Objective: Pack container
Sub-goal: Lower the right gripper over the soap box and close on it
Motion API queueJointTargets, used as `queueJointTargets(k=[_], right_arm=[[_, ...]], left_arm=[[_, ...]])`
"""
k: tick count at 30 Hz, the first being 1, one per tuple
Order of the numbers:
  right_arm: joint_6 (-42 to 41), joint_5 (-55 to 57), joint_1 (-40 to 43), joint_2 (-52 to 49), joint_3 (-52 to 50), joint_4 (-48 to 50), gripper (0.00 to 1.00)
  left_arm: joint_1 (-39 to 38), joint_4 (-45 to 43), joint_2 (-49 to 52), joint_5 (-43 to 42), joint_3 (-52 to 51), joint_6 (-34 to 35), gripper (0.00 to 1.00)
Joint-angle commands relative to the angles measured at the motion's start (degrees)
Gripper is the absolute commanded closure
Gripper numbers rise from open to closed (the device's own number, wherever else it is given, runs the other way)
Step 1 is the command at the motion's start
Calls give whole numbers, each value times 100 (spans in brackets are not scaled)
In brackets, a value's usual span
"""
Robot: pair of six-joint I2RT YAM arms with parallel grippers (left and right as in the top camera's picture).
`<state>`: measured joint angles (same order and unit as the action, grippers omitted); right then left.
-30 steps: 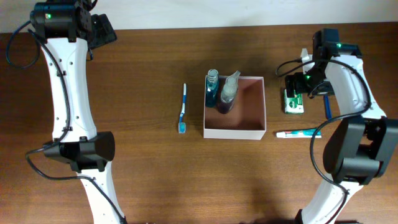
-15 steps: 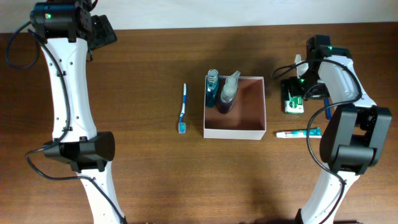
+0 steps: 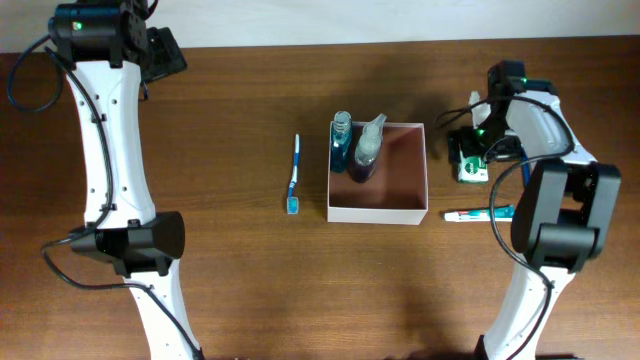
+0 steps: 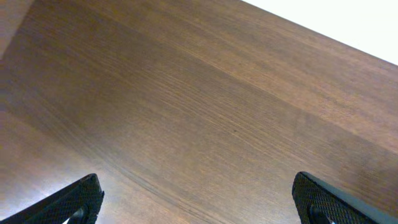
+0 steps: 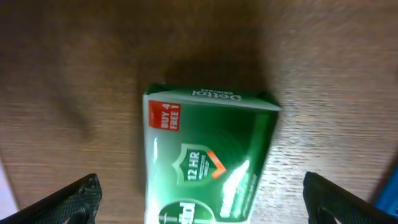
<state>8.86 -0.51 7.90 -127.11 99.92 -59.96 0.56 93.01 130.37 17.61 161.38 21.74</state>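
The container, a square white-walled box with a pinkish-brown inside, sits mid-table holding a blue bottle and a clear spray bottle at its far-left corner. To its right lies a green soap pack, with my right gripper hovering over its far end. In the right wrist view the soap pack lies between the wide-open fingers, untouched. My left gripper is at the far left corner, open above bare wood.
A blue-and-white toothbrush lies left of the box. A toothpaste tube lies right of the box's near corner, just in front of the soap pack. The table's far edge runs close behind my left gripper.
My right arm has swung slightly left, bringing its gripper more squarely over the soap pack. The left arm and all objects have stayed put.
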Motion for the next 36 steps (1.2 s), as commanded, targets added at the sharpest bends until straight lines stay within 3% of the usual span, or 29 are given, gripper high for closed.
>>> queueJointTargets(k=[1,36], right_arm=[[-9,-81,35,-79,37,15,1],[-179,-120,48,-101,-264,352,1]], left_arm=[[33,33,24,216,-28,52,1],[37,138,24,219,-28,52,1]])
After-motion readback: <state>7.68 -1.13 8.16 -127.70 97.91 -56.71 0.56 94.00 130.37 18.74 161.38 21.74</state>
